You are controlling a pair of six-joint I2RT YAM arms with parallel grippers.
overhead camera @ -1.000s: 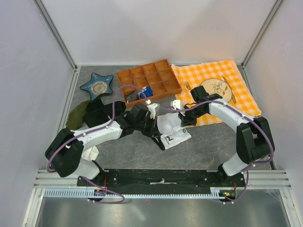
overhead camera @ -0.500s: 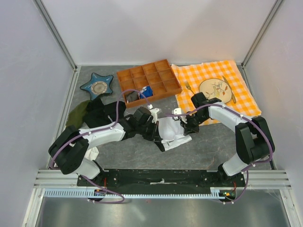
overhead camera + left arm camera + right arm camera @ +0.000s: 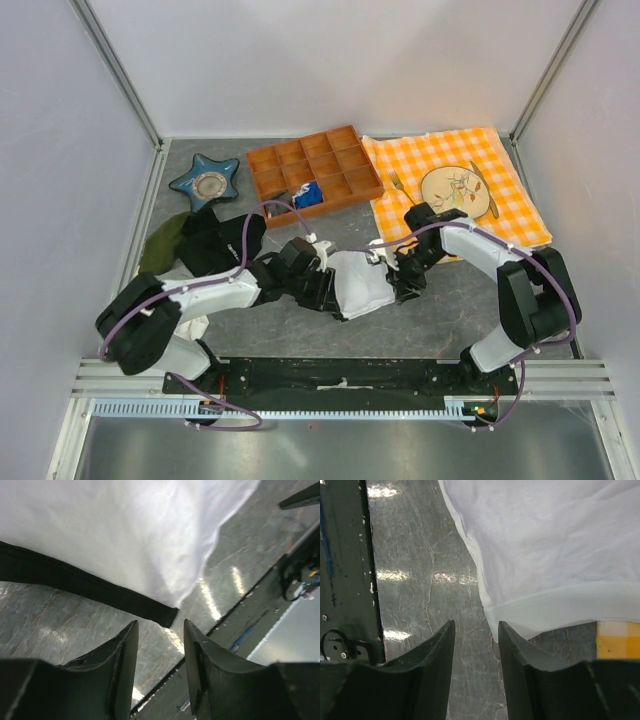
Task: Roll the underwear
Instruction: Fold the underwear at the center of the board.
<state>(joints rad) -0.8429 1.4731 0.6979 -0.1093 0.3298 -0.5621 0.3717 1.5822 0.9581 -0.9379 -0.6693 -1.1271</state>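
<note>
As seen from above, spread mid-desk [image 3: 450, 320], just beside near corner of orange checked cloth [image 3: 450, 160]: white underwear [image 3: 362, 285], black-trimmed. Left fingers [image 3: 122, 670] narrowly parted, empty, tips near trim's end. Right fingers [image 3: 440, 665] likewise narrow, empty, at white hem.

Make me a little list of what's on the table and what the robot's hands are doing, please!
Underwear: white with black trim, lying on the grey table between both hands, not rolled yet
Left hand: open, at the black-trimmed edge, holding nothing
Right hand: open, at the white edge, holding nothing
Far side: orange tray, checked cloth, blue star dish
Left side: black clothes heap, olive cloth
</note>
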